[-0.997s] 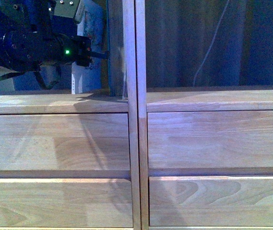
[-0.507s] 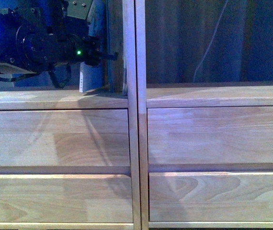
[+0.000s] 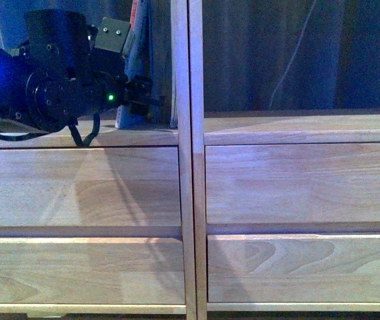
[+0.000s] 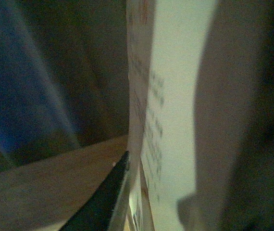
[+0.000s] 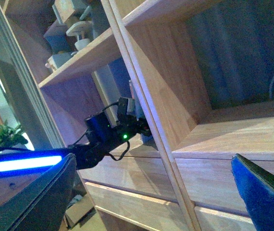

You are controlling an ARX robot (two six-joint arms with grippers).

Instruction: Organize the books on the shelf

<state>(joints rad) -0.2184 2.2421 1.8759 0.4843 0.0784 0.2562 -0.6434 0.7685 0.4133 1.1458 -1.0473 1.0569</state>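
Observation:
My left gripper [image 3: 151, 100] is shut on the white paperback [image 3: 135, 47] and holds it upright in the left compartment of the wooden shelf [image 3: 189, 173], just above the shelf board and close to the central divider. In the left wrist view the paperback's pale printed cover [image 4: 175, 96] fills the middle, with one dark finger [image 4: 103, 202] against it and the shelf board [image 4: 41, 183] below. My right gripper [image 5: 151, 202] is open and empty, back from the shelf, facing the divider and drawer fronts. I cannot make out the blue book.
A thin pale edge [image 3: 173, 113] stands against the divider beside the paperback. Drawer fronts [image 3: 297, 183] lie below both compartments. A cable [image 3: 290, 60] hangs behind the right compartment. Small objects [image 5: 74, 33] sit on a higher shelf. A plant [image 5: 2, 137] stands far to the side.
My left arm has moved down and to the right with the paperback, bringing it closer to the shelf board and the divider. The shelf sits slightly higher in the front view.

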